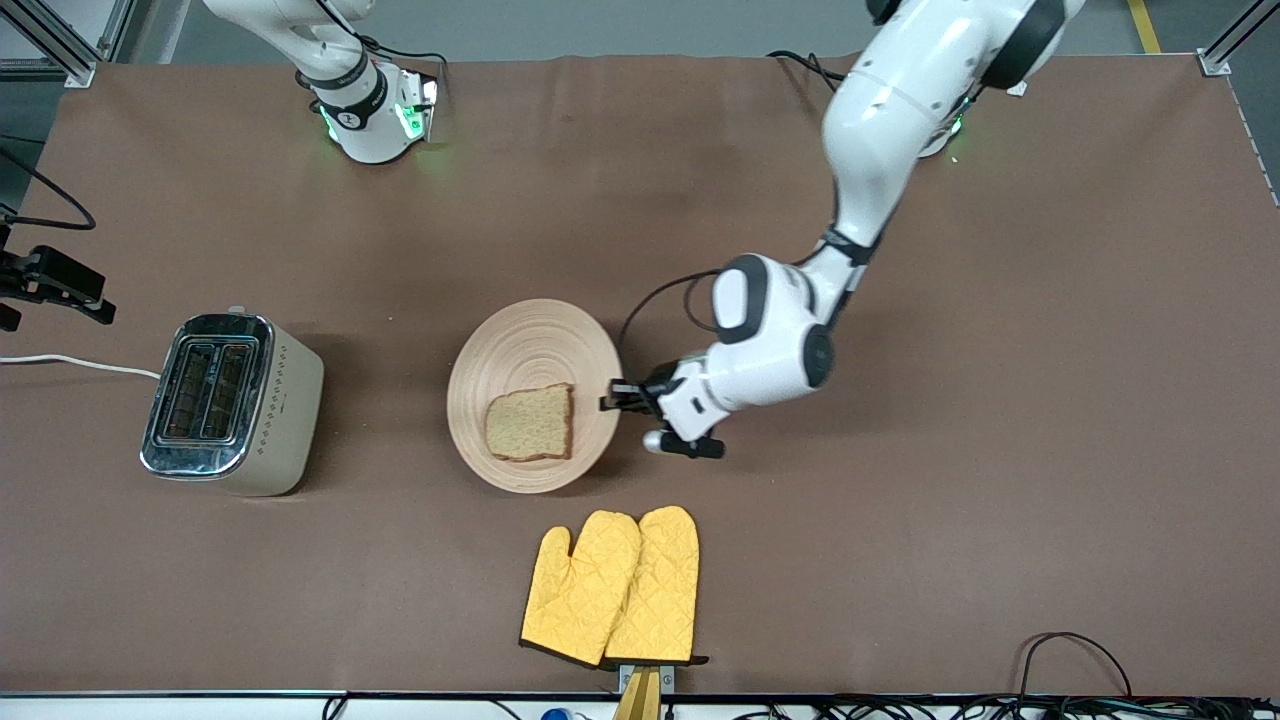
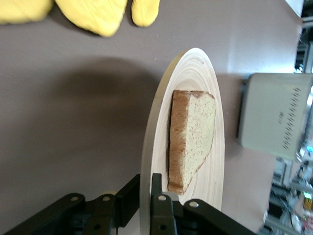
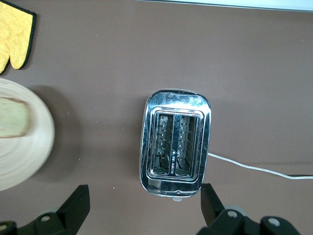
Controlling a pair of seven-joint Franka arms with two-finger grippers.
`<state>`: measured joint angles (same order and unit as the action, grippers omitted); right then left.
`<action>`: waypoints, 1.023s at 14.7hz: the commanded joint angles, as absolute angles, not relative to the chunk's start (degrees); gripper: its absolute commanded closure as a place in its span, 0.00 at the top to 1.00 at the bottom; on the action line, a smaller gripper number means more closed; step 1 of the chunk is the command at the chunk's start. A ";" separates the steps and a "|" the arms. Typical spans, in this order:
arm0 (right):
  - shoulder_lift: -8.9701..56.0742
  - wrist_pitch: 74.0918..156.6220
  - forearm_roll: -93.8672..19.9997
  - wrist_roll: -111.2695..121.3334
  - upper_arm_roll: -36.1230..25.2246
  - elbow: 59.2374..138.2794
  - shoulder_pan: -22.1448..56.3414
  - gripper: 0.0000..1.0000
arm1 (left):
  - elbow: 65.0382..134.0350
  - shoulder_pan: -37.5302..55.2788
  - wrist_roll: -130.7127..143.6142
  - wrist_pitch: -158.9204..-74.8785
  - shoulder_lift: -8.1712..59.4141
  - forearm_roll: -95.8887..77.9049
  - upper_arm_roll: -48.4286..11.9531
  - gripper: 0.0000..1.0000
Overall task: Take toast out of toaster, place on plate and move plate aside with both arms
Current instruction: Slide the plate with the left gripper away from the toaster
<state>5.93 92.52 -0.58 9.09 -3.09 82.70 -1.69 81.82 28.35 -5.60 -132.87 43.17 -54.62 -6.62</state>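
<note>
Item 1: plate (image 1: 520, 340), round, light wood, ring grain, held in the air mid-bench over the brown cover (image 1: 900, 560). Also seen edge-on in the left wrist view (image 2: 195, 73) and partly in the right wrist view (image 3: 24, 156).

Item 2: toast (image 1: 530, 422), 1 speckled slice with darker crust, lying flat on the plate, on the part nearer the front camera. Also shown in the left wrist view (image 2: 193, 137) and, cut off at the frame edge, in the right wrist view (image 3: 12, 125).

Item 3: left tool (image 1: 622, 397), at the plate's rim on the side toward the left arm's end of the bench. In the left wrist view (image 2: 145, 203) its 2 fingers are clamped on the rim, 1 on each face.

Item 4: right tool (image 3: 142, 210), hanging over the toaster with fingers spread wide, holding nothing. In the front view only this arm's base section (image 1: 350, 90) and fingers show.

Item 5: toaster (image 1: 232, 400), chrome-topped, 2 slots, both dark, standing toward the right arm's end of the bench, well apart from the plate; white cord attached (image 1: 70, 363).

Item 6: 2 yellow quilted oven mitts (image 1: 610, 590), side by side, nearer the front camera than the plate.
</note>
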 commanded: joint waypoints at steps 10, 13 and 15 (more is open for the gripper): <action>6.50 89.91 2.11 8.79 -0.62 81.30 -2.81 1.00 | 86.50 -14.21 -52.70 -94.86 43.49 -47.20 -7.38 0.00; 6.50 89.91 2.11 8.53 -0.53 81.30 -2.12 1.00 | 84.90 -20.64 -58.26 -90.79 47.37 -45.71 -7.30 0.00; 6.50 89.83 2.28 8.26 -0.53 81.30 -1.06 1.00 | 84.90 -23.02 -58.54 -90.79 48.86 -45.70 -7.12 0.00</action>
